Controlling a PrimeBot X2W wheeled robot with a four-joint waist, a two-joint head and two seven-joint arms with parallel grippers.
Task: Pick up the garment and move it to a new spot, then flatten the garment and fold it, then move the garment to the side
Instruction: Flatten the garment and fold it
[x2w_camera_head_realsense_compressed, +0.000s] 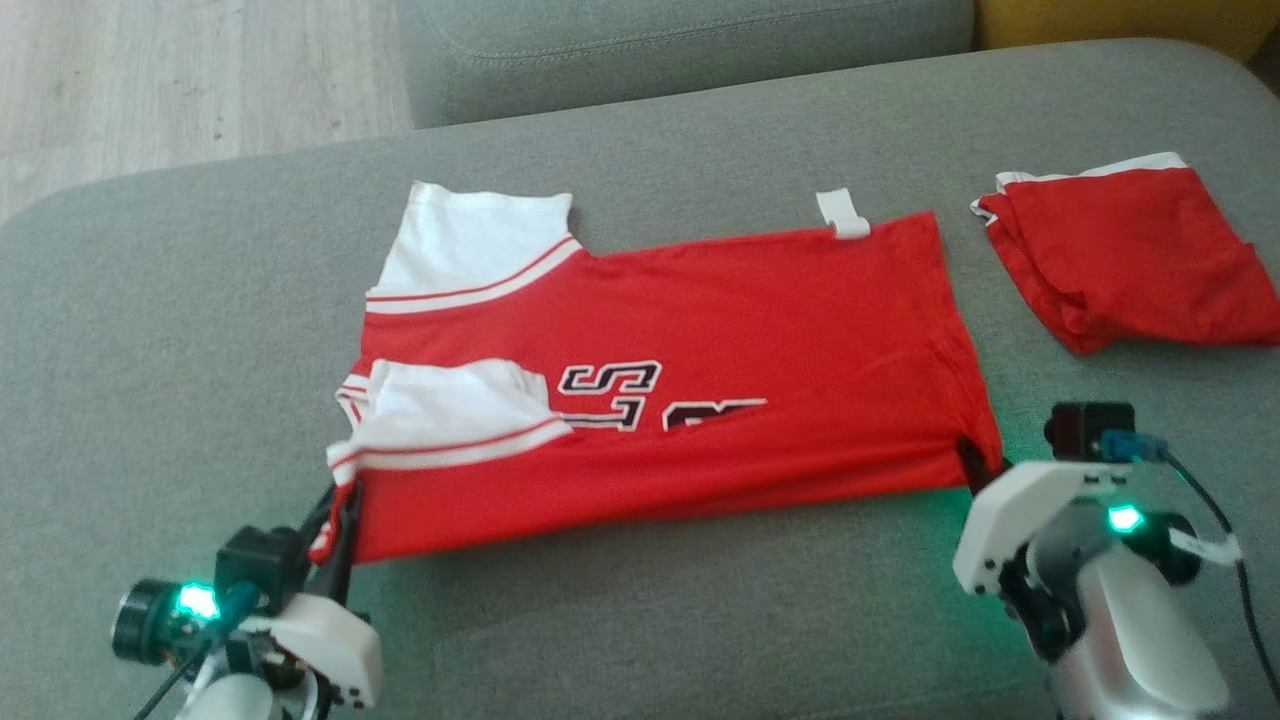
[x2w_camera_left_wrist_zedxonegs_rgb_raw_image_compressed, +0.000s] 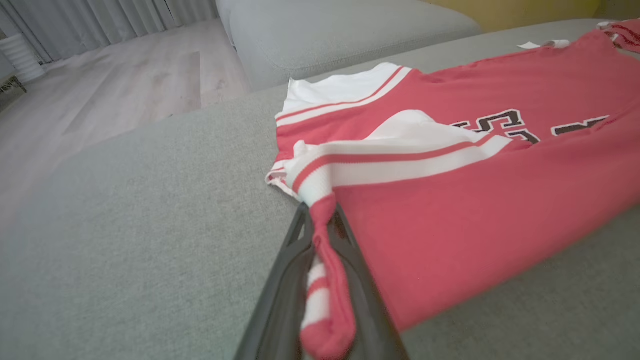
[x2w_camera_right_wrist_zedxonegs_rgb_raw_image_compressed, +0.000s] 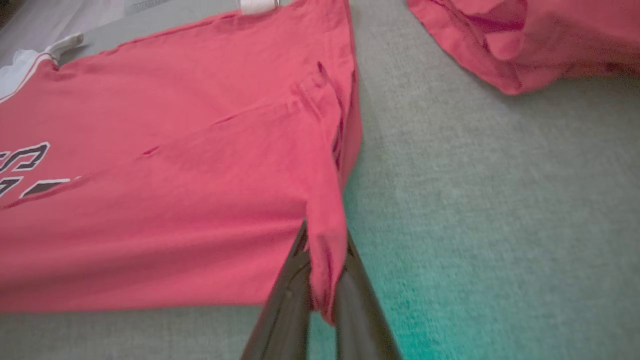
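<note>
The garment (x2w_camera_head_realsense_compressed: 720, 330) is a red jersey with white striped sleeves and black lettering, spread across the grey sofa cushion (x2w_camera_head_realsense_compressed: 650, 620) with its near long edge folded over. My left gripper (x2w_camera_head_realsense_compressed: 340, 510) is shut on the garment's near left corner; in the left wrist view the red and white cloth (x2w_camera_left_wrist_zedxonegs_rgb_raw_image_compressed: 325, 280) is pinched between the dark fingers (x2w_camera_left_wrist_zedxonegs_rgb_raw_image_compressed: 285, 300). My right gripper (x2w_camera_head_realsense_compressed: 975, 465) is shut on the near right corner, and the right wrist view shows red cloth (x2w_camera_right_wrist_zedxonegs_rgb_raw_image_compressed: 325, 260) bunched between its fingers (x2w_camera_right_wrist_zedxonegs_rgb_raw_image_compressed: 287, 305).
A second red garment (x2w_camera_head_realsense_compressed: 1130, 255) lies crumpled at the far right of the cushion. A white tag (x2w_camera_head_realsense_compressed: 843, 213) sticks out at the jersey's far edge. Another grey cushion (x2w_camera_head_realsense_compressed: 680, 50) stands behind, with pale wood floor (x2w_camera_head_realsense_compressed: 180, 80) at the far left.
</note>
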